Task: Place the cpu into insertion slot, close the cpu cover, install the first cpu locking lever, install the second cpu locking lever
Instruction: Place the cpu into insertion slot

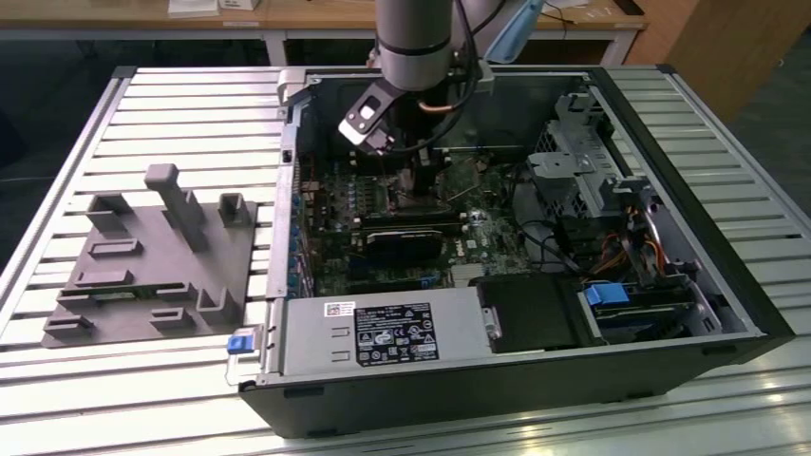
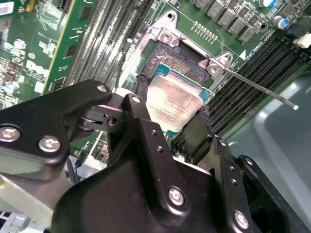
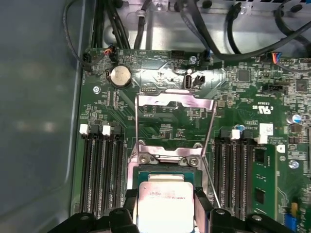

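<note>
— Slatted metal table (image 1: 178, 104): what lies on it?
— An open computer case (image 1: 507, 389) on its side, with a grey moulded fixture (image 1: 140, 256) beside it toward the exterior view's left. The arm (image 1: 416, 43) reaches down into the case, over the green motherboard (image 3: 243, 97).
— And the gripper (image 2: 172, 109)?
— Its two black fingers (image 2: 146, 126) press against opposite edges of the cpu (image 2: 175, 99). They are clamped on it, with its silvery top facing up.
— Where exactly is the cpu?
— Right at the insertion slot (image 2: 187, 65), between the two banks of memory slots (image 3: 97, 165). Neither wrist view shows whether it sits fully down in the slot or just above it.
— The cpu cover (image 3: 170, 100)?
— Swung open. Its thin metal frame is laid back over the board beyond the slot, on the side of the coin battery (image 3: 119, 76).
— Any lever to report?
— One locking lever (image 2: 262, 90), a thin metal rod, juts from a corner of the slot and angles away over the memory slots.
</note>
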Robot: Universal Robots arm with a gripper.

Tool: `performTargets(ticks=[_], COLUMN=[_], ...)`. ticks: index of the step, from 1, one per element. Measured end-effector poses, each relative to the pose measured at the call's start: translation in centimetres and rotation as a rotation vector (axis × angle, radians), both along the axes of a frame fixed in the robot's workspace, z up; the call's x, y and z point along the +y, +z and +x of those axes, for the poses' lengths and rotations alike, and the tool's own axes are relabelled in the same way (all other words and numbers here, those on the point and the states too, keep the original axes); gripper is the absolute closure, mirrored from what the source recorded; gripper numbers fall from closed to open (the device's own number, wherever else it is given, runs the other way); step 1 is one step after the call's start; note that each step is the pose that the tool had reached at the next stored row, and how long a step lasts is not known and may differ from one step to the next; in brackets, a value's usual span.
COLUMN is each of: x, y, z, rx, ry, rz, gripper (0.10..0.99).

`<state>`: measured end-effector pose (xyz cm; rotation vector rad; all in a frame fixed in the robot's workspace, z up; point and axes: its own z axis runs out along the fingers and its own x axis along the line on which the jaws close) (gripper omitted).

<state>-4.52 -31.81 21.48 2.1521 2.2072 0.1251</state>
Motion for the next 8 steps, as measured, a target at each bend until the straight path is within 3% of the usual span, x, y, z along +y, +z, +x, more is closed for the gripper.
performTargets(ticks=[8], x=[0.10], y=[-1.14], z=[-0.17], rx=[0.0000], ry=[-0.005], rz=[-0.003], gripper=[0.545])
